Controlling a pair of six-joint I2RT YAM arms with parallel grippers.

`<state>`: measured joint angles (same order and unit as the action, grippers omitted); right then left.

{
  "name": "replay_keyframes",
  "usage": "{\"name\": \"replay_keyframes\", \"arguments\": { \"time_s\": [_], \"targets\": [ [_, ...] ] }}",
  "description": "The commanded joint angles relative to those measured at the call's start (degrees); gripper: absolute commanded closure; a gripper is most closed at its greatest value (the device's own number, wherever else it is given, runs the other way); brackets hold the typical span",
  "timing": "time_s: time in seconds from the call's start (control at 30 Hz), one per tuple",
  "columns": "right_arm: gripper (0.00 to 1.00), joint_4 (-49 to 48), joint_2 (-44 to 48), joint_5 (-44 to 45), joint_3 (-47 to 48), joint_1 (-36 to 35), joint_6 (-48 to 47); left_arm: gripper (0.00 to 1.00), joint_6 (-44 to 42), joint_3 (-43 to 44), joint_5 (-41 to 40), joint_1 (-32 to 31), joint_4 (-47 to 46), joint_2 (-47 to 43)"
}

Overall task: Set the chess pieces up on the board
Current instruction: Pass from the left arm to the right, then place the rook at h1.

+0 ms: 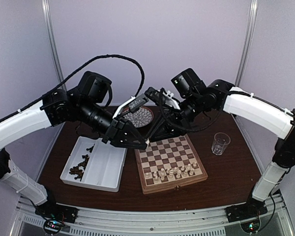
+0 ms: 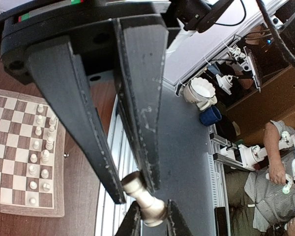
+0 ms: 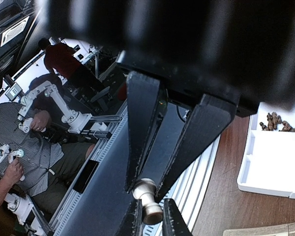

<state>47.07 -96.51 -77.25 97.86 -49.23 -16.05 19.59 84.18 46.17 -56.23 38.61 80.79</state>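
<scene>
Left tool [image 2: 135, 191]: mine; closed on one end of a cream-white chess piece [image 2: 145, 199], both fingers against it.
Right tool [image 3: 146, 189]: mine; closed on the other, knobbed end of the same piece, meeting the left tool tip to tip.
Held piece, place: in the air between my two tools, over the far left corner of the chessboard [image 1: 169, 150], touching nothing but the fingers.
Chessboard: square, light tan and dark brown checks, pale wood rim; lies flat at the middle of the tabletop [image 1: 226, 172], turned slightly.
Cream-white pieces [image 1: 172, 172]: upright on the two near rows of the board; the far rows are bare.
Dark brown pieces [image 1: 81, 167]: a loose heap in the left compartment of the white tray [image 1: 108, 164], some lying on their sides.
White tray: two compartments, just left of the board; the right compartment holds nothing I can see.
Round patterned plate [image 1: 140, 117]: far side of the tabletop, behind the board, partly hidden by my arms.
Clear glass [image 1: 220, 143]: upright, right of the board, apart from it.
</scene>
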Motion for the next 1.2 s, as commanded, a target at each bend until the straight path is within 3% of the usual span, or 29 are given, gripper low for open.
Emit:
{"name": "replay_keyframes", "arguments": {
  "time_s": [0.0,0.13,0.33,0.63,0.83,0.97,1.17],
  "targets": [
    [0.93,0.3,0.4,1.4,-1.0,-1.1,1.0,0.81,-0.9,-0.8,-5.5,0.2,-5.7,-1.3],
    [0.95,9.4,1.5,8.0,1.7,-0.6,-8.0,0.64,-2.5,-1.9,-11.6,0.2,-3.0,-3.5],
    [0.96,20.0,6.1,26.3,3.2,-0.4,-22.1,0.45,-6.4,-6.8,-23.9,1.3,2.1,-10.4],
    [0.96,22.7,12.3,50.2,-2.7,-0.5,-31.2,0.43,-5.0,-14.0,-32.5,14.6,-0.1,-14.5],
    [0.97,17.6,18.4,68.7,-18.6,-0.4,-29.9,0.43,-5.6,-15.9,-44.1,20.1,1.5,-13.4],
    [0.96,12.7,22.5,73.9,-30.2,-0.3,-28.5,0.43,-6.8,-18.2,-48.2,22.0,0.9,-13.2],
    [0.95,6.3,24.3,78.4,-40.4,-0.2,-28.2,0.43,-6.7,-22.7,-47.3,24.5,-1.7,-14.6]
  ]
}}
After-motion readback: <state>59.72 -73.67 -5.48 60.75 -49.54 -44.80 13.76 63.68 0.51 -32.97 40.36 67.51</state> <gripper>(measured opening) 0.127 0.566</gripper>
